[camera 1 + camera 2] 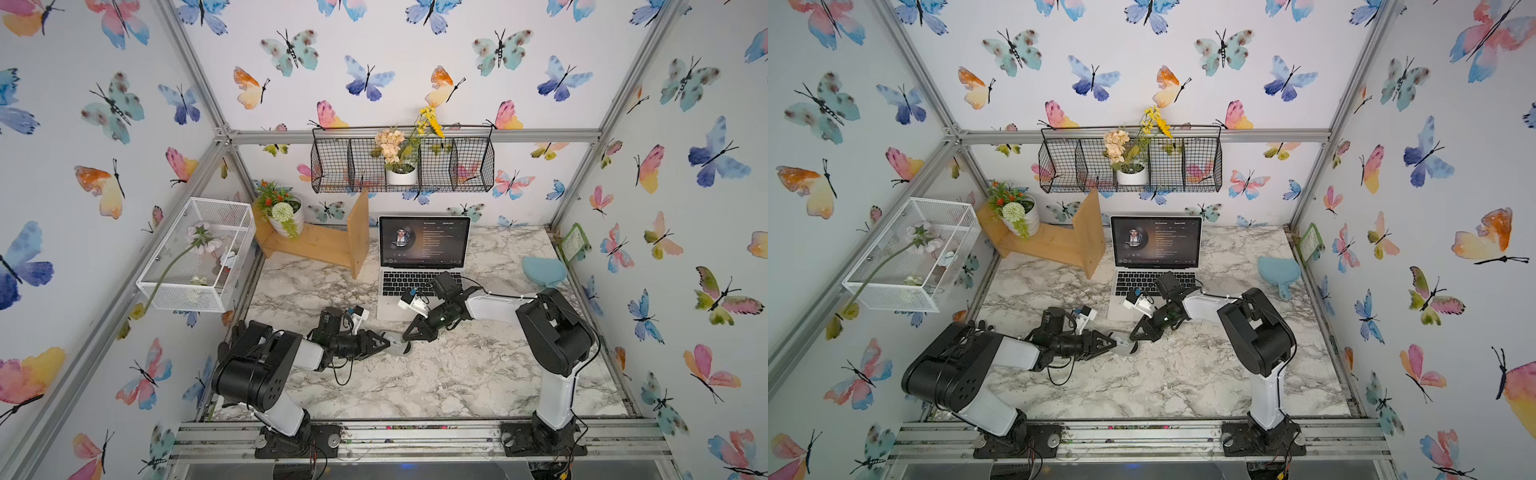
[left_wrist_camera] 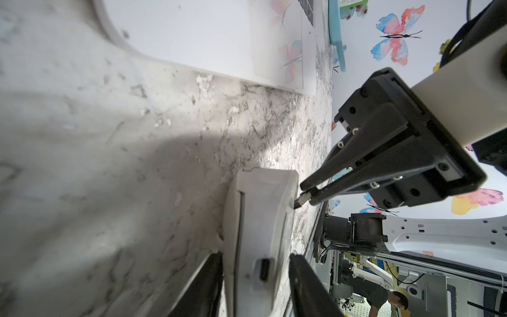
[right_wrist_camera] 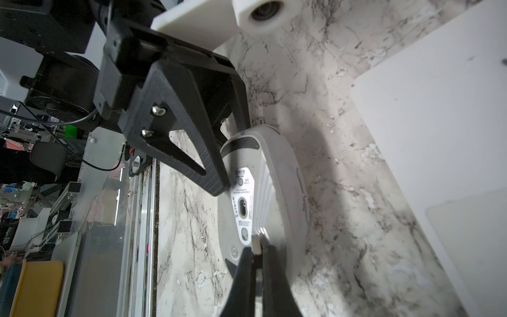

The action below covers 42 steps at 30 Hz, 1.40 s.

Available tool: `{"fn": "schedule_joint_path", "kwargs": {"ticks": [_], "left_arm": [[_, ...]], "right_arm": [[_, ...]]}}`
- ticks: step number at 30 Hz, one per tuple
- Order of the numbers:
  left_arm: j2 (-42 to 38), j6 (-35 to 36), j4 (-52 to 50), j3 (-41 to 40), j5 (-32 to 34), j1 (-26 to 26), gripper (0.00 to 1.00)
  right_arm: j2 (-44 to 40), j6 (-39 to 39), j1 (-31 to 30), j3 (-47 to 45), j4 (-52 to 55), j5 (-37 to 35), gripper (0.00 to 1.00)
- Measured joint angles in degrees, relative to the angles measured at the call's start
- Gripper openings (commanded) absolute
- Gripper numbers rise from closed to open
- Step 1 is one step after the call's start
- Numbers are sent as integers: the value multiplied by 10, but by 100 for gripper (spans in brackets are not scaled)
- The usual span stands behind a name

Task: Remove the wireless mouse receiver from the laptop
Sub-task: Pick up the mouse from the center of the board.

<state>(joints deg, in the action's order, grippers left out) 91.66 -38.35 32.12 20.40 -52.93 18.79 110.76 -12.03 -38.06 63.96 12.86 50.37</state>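
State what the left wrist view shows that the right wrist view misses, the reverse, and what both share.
Only left wrist: the whole right gripper, a blue paddle-shaped object. Only right wrist: the labelled underside of the computer mouse, the whole left gripper. Both: the wireless mouse receiver pinched in the right gripper by the mouse, and the laptop.

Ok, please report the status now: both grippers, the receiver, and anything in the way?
Right gripper shut on the wireless mouse receiver, clear of the laptop. Left gripper holds the mouse on edge. Nothing between receiver and mouse.
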Motion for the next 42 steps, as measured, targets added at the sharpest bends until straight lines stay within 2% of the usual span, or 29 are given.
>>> {"fn": "schedule_joint_path", "kwargs": {"ticks": [2,5,8,12,19,24,42], "left_arm": [[-1,5,-5,3,0,1,56],[-1,12,-16,10,0,1,57],[7,19,-23,22,-2,1,64],[23,21,-24,37,-5,10,63],[29,16,-27,35,-3,25,49],[29,8,-20,24,-6,31,43],[35,2,-11,24,-10,31,28]], "right_arm": [[0,1,0,-1,-4,0,2],[0,0,0,-2,-9,0,2],[1,0,0,-2,-12,0,2],[2,-1,0,-2,-17,0,2],[2,-2,3,-9,-27,1,2],[2,-7,3,-16,-36,5,2],[-12,-43,4,-23,-26,-3,2]]}}
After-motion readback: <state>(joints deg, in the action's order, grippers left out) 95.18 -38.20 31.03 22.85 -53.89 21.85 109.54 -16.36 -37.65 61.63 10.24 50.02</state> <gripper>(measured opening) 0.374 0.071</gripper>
